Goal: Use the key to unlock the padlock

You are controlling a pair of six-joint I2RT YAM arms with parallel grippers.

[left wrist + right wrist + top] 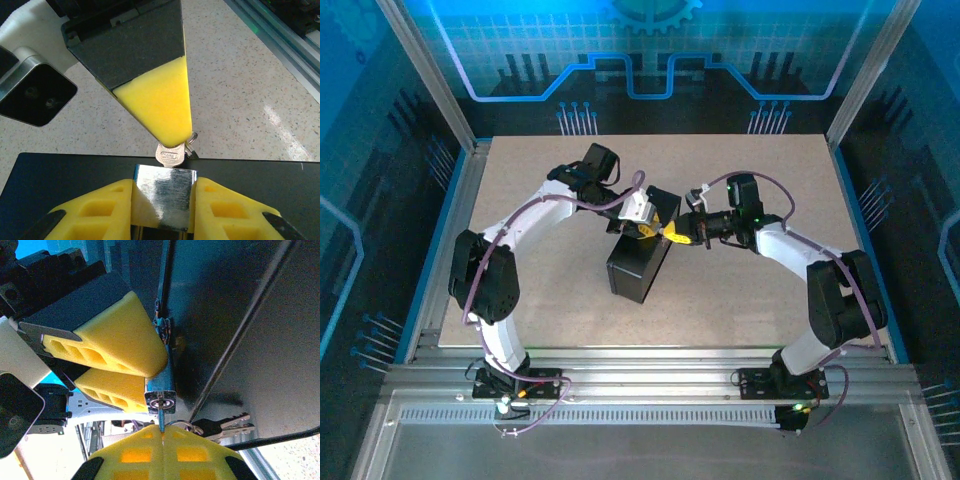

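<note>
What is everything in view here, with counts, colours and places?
Table: one, speckled beige, under everything.
Box: one, black, middle of the table.
Padlock: one, silvery, held over the box's right edge.
Key: one, silvery, blade at the padlock's keyhole.
Spare keys: apparently two, silvery, on a ring beside the key.
Left gripper: one, yellow pads on black, shut on the padlock.
Right gripper: one, yellow pads on black, shut on the key's head.
Left arm: one, white and black, near left of the table.
Right arm: one, white and black, near right of the table.
</note>
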